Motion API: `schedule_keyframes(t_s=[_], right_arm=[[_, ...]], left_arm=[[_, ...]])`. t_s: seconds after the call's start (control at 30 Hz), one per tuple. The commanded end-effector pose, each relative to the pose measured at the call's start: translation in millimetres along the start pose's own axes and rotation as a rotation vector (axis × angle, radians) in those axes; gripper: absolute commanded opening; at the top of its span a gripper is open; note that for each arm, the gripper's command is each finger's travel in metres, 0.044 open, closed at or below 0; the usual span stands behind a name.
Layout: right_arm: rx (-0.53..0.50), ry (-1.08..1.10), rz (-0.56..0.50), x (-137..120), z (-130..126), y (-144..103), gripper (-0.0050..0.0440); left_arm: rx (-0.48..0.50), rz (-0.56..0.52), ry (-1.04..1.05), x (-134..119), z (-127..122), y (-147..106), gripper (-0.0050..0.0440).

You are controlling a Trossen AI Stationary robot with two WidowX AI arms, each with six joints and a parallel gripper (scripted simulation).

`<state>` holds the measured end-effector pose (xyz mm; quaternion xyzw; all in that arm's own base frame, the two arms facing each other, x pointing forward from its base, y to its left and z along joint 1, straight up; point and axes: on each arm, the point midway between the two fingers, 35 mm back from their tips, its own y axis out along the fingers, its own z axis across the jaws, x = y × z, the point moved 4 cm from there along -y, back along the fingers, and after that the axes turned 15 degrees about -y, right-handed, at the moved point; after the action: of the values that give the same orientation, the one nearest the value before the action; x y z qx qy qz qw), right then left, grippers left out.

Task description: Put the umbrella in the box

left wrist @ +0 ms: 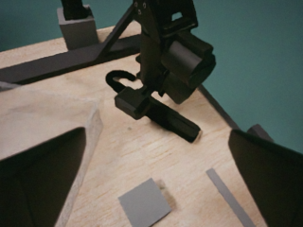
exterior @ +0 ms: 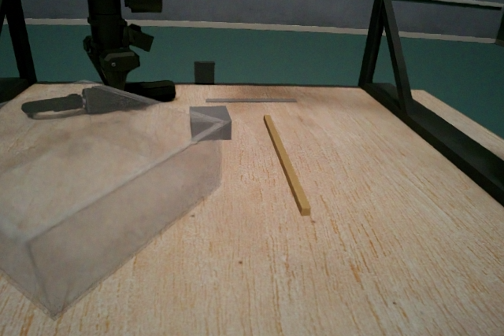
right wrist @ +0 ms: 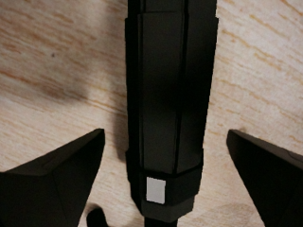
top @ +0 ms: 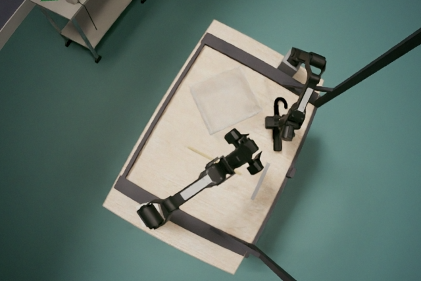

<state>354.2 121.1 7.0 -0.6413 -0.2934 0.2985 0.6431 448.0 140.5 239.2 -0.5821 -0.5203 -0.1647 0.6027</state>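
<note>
The folded black umbrella (top: 277, 127) with a hook handle lies flat on the table near the right edge, outside the translucent storage box (top: 224, 100). My right gripper (top: 275, 124) is open and lowered over the umbrella's middle, one finger on each side; the right wrist view shows the umbrella (right wrist: 168, 109) between the spread fingers. My left gripper (top: 245, 151) is open and empty, hovering near the box's corner, apart from the umbrella (left wrist: 166, 118). In the exterior view the box (exterior: 93, 186) is empty and the umbrella lies behind it.
A tan stick (exterior: 287, 163) lies on the table mid-way. A grey strip (top: 260, 181) lies near the right edge. A small grey block (exterior: 213, 116) sits by the box's corner and also shows in the left wrist view (left wrist: 144, 203). Dark frame rails border the table.
</note>
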Motion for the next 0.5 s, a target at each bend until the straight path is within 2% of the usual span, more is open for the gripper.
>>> schedule_keyframes(t_s=[0.0,0.47], right_arm=[[-0.009,-0.003,-0.006,2,0,5,0.0375],[-0.01,-0.003,-0.007,2,-1,23,0.0375]], left_arm=[[-0.006,-0.027,-0.002,10,-2,-7,0.04],[-0.006,-0.027,-0.002,10,-2,-7,0.04]])
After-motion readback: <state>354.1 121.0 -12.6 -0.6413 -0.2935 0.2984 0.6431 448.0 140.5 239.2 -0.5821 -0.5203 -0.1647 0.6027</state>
